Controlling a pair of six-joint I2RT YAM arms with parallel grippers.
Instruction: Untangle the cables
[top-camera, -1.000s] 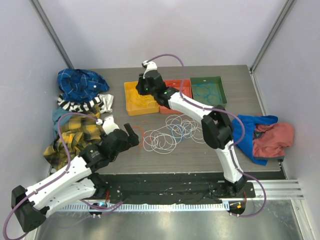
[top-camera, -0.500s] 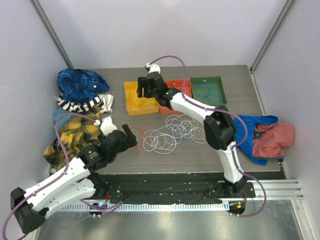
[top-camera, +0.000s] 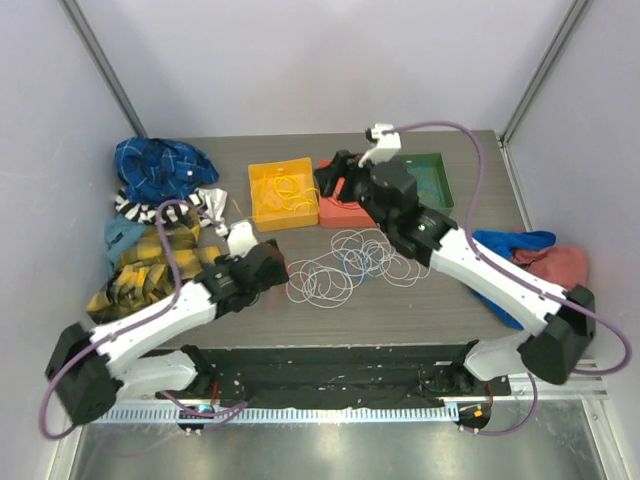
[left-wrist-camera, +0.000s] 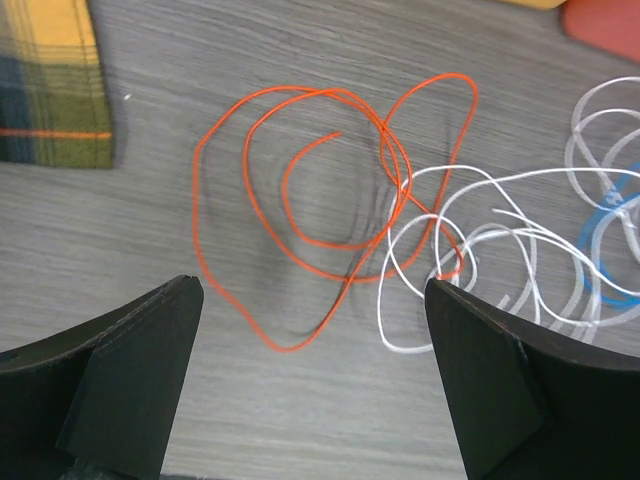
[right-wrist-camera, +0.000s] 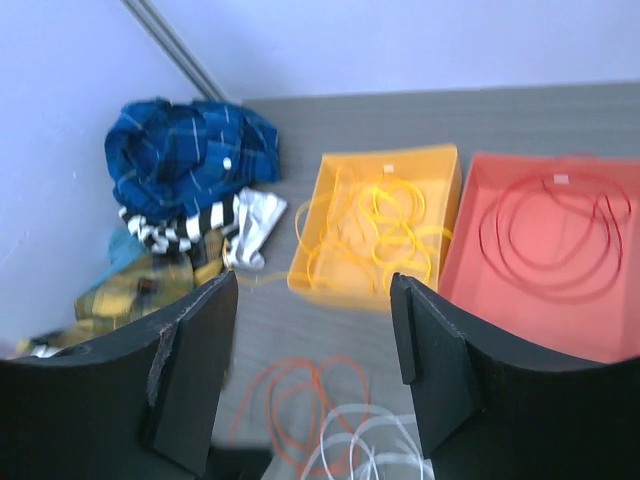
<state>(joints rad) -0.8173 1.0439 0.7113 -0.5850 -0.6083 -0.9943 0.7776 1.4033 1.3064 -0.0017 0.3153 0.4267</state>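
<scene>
Both sets of jaws spread, grasping nothing. Left gripper (left-wrist-camera: 312, 288) low over orange cable (left-wrist-camera: 288, 195) on table (left-wrist-camera: 300, 420), fingers either side, not touching. Just beside it, tangled white cables (top-camera: 340, 265) with blue cable (left-wrist-camera: 600, 225) among them. Right gripper (right-wrist-camera: 312, 282) high above trays: yellow cables (right-wrist-camera: 385, 230) in yellow tray (top-camera: 253, 195), red cables (right-wrist-camera: 483, 235) in red tray (right-wrist-camera: 470, 290).

Cables (top-camera: 335, 270) loose at centre, more in three trays (top-camera: 262, 208) behind. Left cloth heap (top-camera: 160, 215) and right cloth heap (top-camera: 535, 270) flank them.
</scene>
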